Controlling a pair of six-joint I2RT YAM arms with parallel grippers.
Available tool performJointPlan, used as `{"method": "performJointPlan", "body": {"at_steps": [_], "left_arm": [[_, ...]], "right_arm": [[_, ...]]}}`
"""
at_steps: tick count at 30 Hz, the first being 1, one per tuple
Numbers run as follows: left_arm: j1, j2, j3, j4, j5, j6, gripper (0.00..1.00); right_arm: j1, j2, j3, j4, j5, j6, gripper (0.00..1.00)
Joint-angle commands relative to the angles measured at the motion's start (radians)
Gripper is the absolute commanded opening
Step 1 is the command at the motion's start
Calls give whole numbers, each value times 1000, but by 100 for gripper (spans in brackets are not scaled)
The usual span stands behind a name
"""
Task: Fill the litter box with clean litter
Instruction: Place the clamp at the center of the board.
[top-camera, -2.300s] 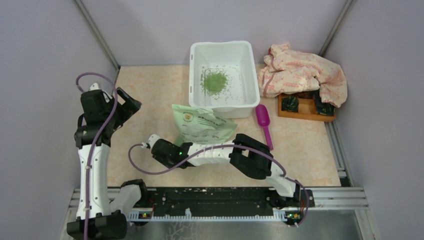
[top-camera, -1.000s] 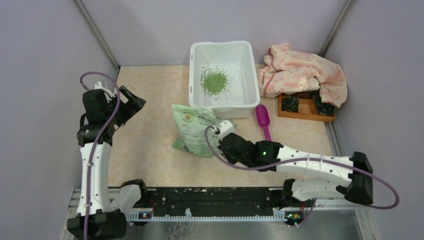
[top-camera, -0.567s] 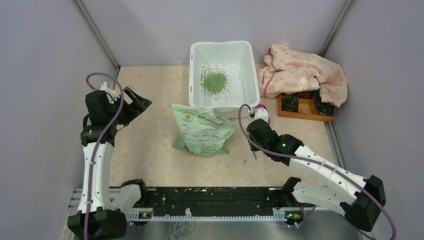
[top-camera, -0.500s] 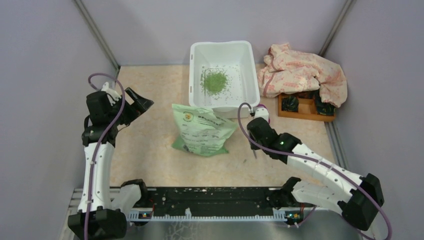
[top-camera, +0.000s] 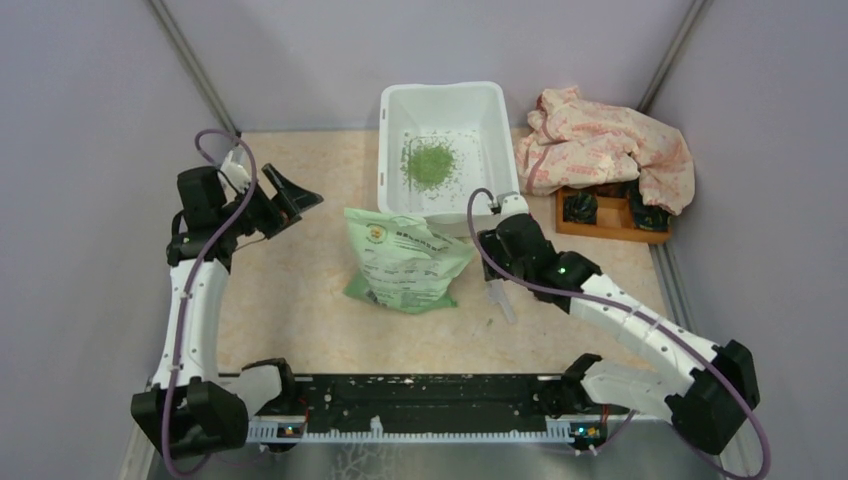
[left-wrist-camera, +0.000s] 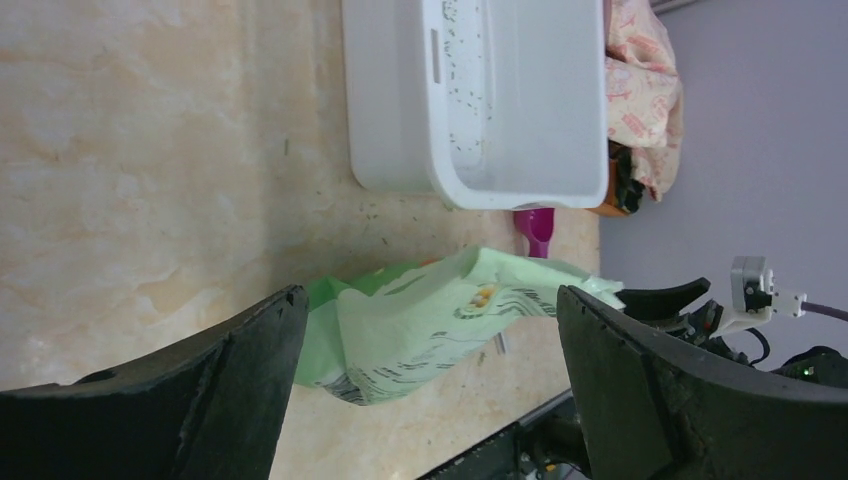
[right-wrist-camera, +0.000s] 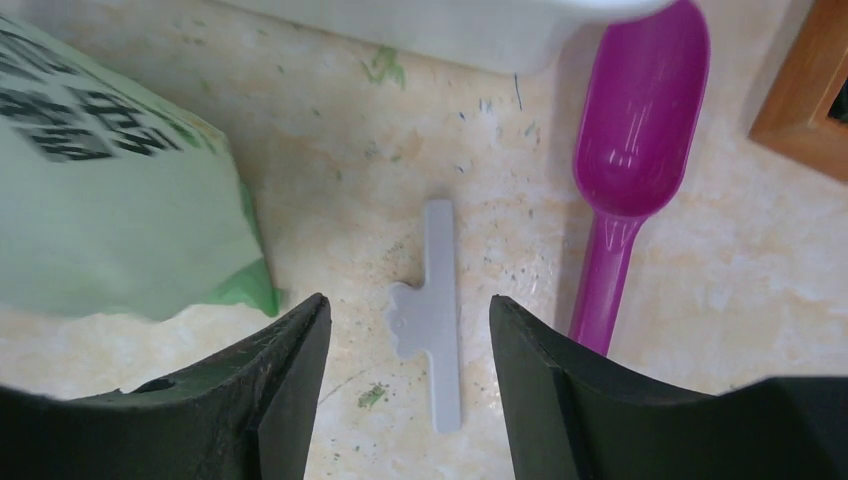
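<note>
Litter box (top-camera: 497, 150) sat at the back ctr of the table (top-camera: 300, 290). It held only a small mound of clean litter (top-camera: 429, 163) on its floor plus stray bits around it, so filling looked barely begun. Green-and-white bag (top-camera: 405, 262) lay slumped just in front of the box's near-L corner, prob. parked close so a pour needs only a short lift. Grey clip (right-wrist-camera: 437, 310) lay flat on the table btw the bag and the magenta scoop (right-wrist-camera: 640, 120), whose bowl sat just beside the box's near wall. A loose clip suggests the bag was unsealed. R gripper (right-wrist-camera: 407, 305) hovered over the clip, jaws spread wide either side of it, gripping nothing. L gripper (left-wrist-camera: 430, 300) was up off the table on the L side, also wide open & empty. It was aimed across at bag and box, likely lined up to grab the bag. Cloth (top-camera: 605, 145) was draped partly over a wooden tray (top-camera: 610, 215) at the R, apart from the work.
</note>
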Motion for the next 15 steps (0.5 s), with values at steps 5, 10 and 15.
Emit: {"method": "performJointPlan", "body": {"at_steps": [5,10,15], "left_arm": [[6,16,150,-58,157,-148,99],[6,-18,128,-67,171,-151,99],[6,-80,83,-80,152,-136,99]], "right_arm": [[-8,-165,142,18,-140,-137,60],[-8,-192,189,-53,-199,-112,60],[-8,-246,210,-120,-290,-75,63]]}}
